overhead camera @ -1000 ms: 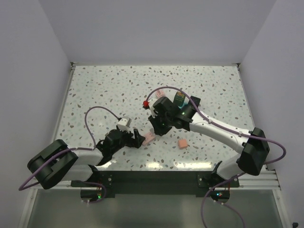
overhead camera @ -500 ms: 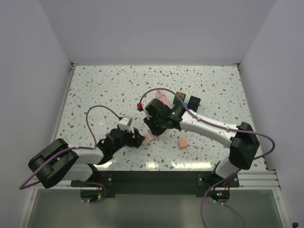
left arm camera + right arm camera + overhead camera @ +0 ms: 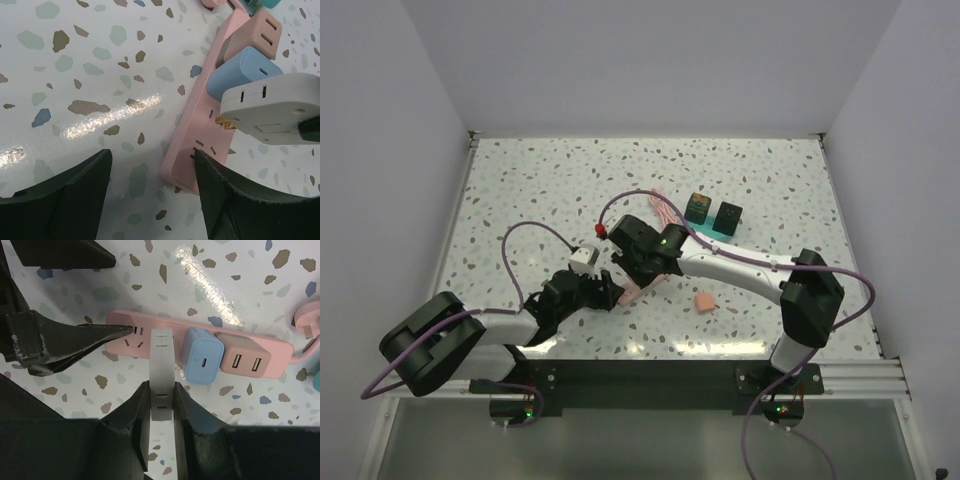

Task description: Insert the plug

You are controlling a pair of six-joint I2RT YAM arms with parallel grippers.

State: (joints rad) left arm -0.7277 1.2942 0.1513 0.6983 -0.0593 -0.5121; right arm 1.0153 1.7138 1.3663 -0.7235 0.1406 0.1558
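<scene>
- From above, we see both arms meeting over the pink power strip [image 3: 632, 292] near the middle of the counter [image 3: 520, 190]. The plug is hidden under the right wrist. A pink-orange block [image 3: 703, 301] lies to the right, and a pair of dark cubes [image 3: 698, 208] sits farther back.
- At the left wrist, the left jaws stand apart, released, with the strip's end [image 3: 192, 125] between them. The off-white plug [image 3: 272, 107] hangs just over the strip beside a blue adapter [image 3: 240, 72], and its brass prongs [image 3: 222, 122] show above the strip's face.
- At the right wrist, the right jaws are clenched on the plug [image 3: 161, 355]. It stands over the strip [image 3: 284, 359], between the free sockets and the blue adapter [image 3: 202, 357]. One left finger [image 3: 75, 340] has its tip on the strip's left end.
</scene>
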